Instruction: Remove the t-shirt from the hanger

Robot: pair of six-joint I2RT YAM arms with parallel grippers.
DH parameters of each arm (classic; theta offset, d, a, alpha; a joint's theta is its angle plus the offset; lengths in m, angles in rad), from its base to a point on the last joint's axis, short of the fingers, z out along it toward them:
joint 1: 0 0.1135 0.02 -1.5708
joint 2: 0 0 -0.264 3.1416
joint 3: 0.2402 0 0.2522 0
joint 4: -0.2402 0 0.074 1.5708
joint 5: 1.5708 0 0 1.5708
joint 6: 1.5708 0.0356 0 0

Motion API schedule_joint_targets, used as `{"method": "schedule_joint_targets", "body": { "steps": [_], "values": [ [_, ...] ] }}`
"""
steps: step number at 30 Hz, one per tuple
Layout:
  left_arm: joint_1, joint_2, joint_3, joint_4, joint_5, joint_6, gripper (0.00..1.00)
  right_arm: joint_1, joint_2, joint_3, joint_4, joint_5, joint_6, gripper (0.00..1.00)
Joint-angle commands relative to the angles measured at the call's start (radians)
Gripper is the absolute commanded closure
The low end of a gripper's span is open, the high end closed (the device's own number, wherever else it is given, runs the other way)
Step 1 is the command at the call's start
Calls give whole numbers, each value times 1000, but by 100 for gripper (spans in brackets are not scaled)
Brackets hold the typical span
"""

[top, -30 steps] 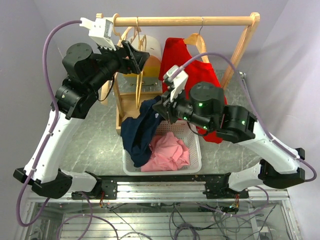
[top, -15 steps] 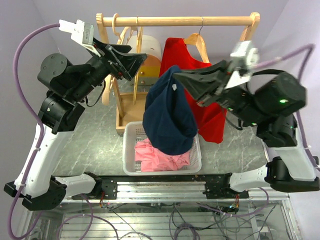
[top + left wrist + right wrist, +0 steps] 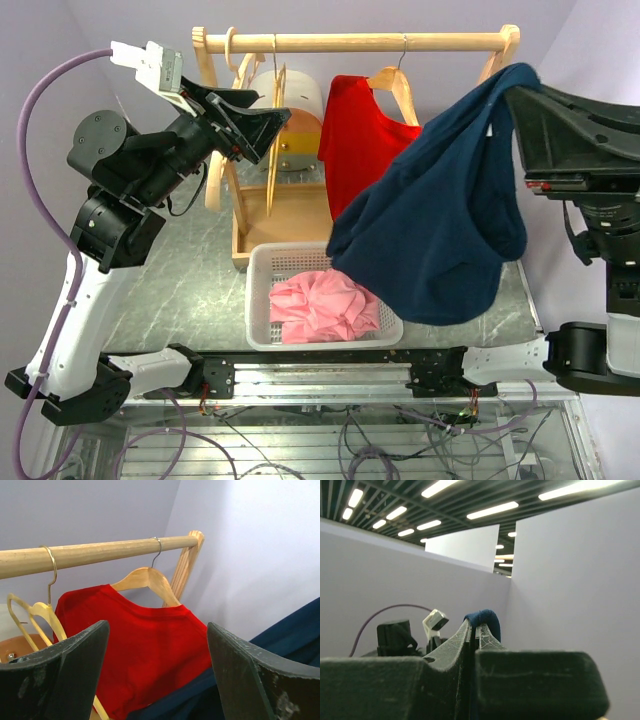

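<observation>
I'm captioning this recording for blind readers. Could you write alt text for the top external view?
The right gripper, shut, holds up a navy t-shirt that drapes above a white basket holding a pink garment. A red t-shirt hangs on a wooden hanger from the rail; the left gripper is open near empty hangers.

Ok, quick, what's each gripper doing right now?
Left gripper: open, holding nothing.
Right gripper: shut on the navy t-shirt, which hangs from it.

The navy t-shirt (image 3: pixel 440 240) is matt cloth, rail (image 3: pixel 350 42) smooth wood, basket (image 3: pixel 258 285) seemingly plastic.
</observation>
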Motion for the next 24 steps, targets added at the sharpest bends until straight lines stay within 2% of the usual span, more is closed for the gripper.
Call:
{"method": "schedule_joint_targets", "body": {
  "steps": [1,6,13,24],
  "values": [
    [5,-6,31,-7,-17,31,11,4,33,46,60,-6,-30,100],
    [4,-16,17,-8,-36,41,10,4,71,42,53,35,-20,100],
    [4,-35,-21,8,-30,56,9,4,136,-45,54,90,26,100],
    [4,-81,-83,44,-73,75,8,4,323,40,49,-11,117,100]
  ]
}}
